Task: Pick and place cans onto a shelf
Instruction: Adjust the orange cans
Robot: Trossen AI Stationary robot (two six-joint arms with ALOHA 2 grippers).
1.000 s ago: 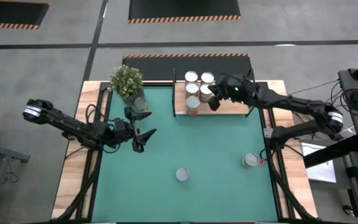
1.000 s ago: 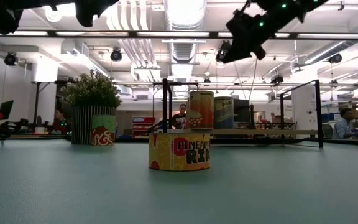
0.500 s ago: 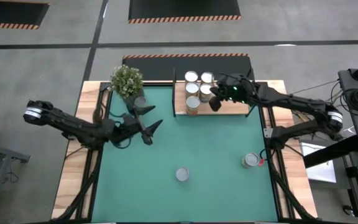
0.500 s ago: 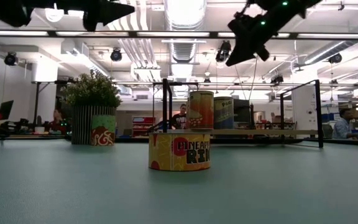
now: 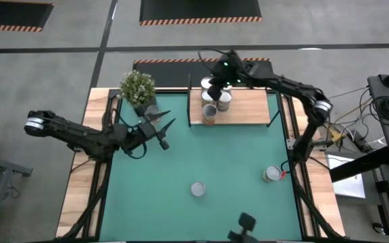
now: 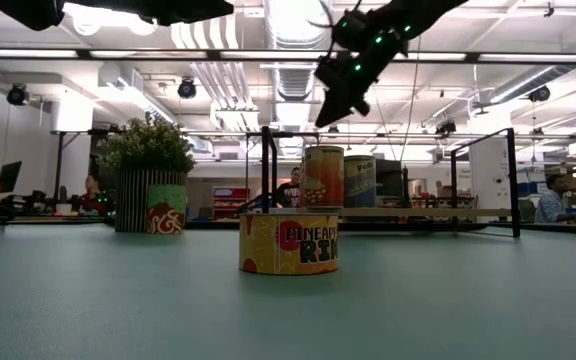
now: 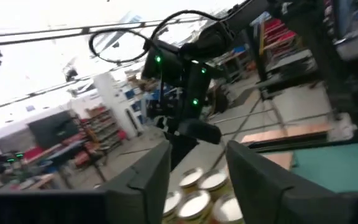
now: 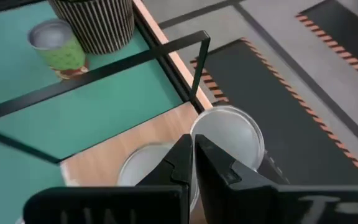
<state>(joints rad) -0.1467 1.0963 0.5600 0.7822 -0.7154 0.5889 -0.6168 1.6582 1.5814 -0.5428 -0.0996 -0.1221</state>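
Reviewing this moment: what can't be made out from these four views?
- High view: the right gripper covers part of the cans on the shelf, so their count is unsure.
- Low view: the pineapple can blocks the shelf's front; the left gripper is cut off by the top edge.
- Left wrist view: motion blur hides can labels.
- Right wrist view: closed jaws hide what lies beneath.

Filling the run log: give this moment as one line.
right gripper: shut, above shelf cans | left gripper: open, near plant
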